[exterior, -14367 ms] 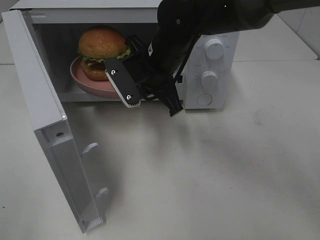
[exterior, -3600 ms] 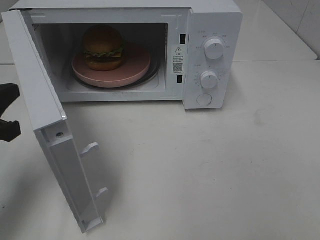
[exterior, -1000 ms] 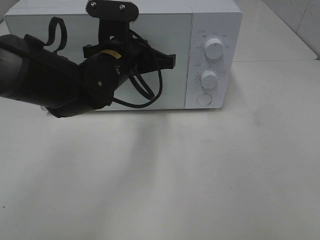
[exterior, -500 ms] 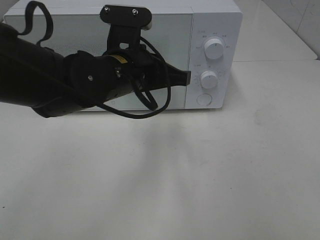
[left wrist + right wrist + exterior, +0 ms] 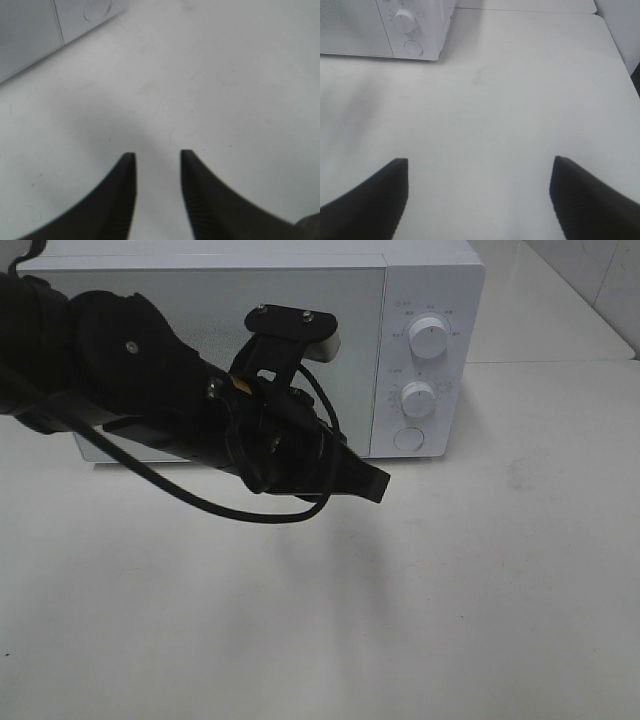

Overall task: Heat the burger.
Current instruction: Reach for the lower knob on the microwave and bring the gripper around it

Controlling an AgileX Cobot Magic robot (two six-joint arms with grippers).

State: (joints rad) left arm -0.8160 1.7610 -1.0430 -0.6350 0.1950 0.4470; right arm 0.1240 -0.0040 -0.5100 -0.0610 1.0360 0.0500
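Observation:
The burger is hidden behind the shut door of the white microwave (image 5: 300,330). My left arm, black with a looping cable, reaches across the front of the door; its gripper (image 5: 376,484) hangs over the table below the lower knob (image 5: 418,398). The left wrist view shows this gripper (image 5: 157,154) over bare table, its fingers a short way apart with nothing between them. My right gripper (image 5: 478,162) stands wide open over the table, empty, some way from the microwave (image 5: 360,25), and is out of the exterior high view.
The microwave's control panel carries an upper knob (image 5: 428,337), the lower knob and a round button (image 5: 407,439). A white tabletop (image 5: 480,580) stretches in front and to the right. A seam in the table runs behind the microwave at the right.
The microwave door, open with the burger on its pink plate inside several seconds ago, is now shut. My left arm has swung down and right from the door, and its fingers have parted.

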